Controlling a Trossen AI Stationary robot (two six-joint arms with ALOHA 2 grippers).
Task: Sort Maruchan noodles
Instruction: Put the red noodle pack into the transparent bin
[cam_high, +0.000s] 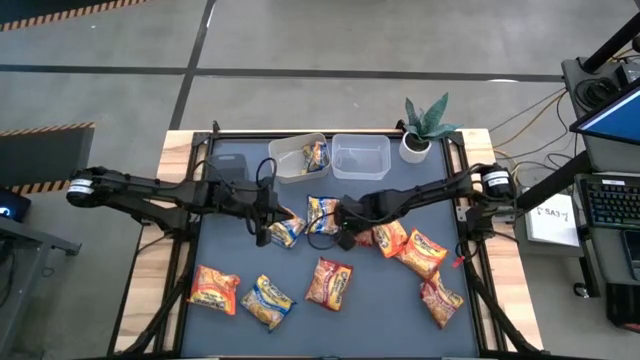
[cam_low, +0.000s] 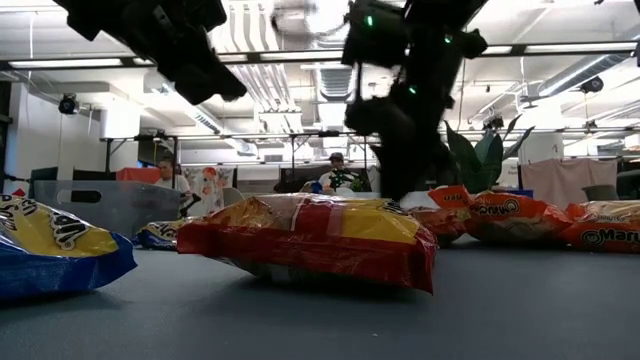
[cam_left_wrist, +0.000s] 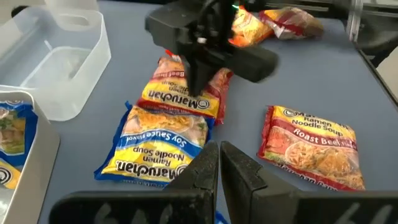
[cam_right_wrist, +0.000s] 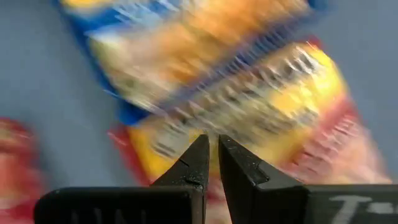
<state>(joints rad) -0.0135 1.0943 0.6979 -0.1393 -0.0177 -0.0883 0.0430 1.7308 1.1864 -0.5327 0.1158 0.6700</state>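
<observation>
- A pick from the middle of the table (cam_high: 225, 300) appears to be in hand: the right gripper (cam_left_wrist: 198, 93) is lowered onto a red-and-yellow packet (cam_left_wrist: 180, 99) that lies partly over a blue-and-yellow soy sauce packet (cam_left_wrist: 155, 144).
- Its fingers are nearly closed; whether the wrapper is pinched between them cannot be told, as the right wrist view is blurred.
- The left gripper (cam_left_wrist: 219, 167) is held just beside these two packets, fingers closed on nothing.
- One blue-and-yellow packet (cam_high: 315, 155) is already lodged in the left clear tub (cam_high: 285, 160); the right clear tub (cam_high: 360, 157) looks empty.
- The remaining packets are scattered flat on the dark mat.
- Next, a clean lift of the upper packet alone is called for, then a carry to a tub.
- The packets are crinkly, glossy and pillowy; the tubs are rigid and rounded.
</observation>
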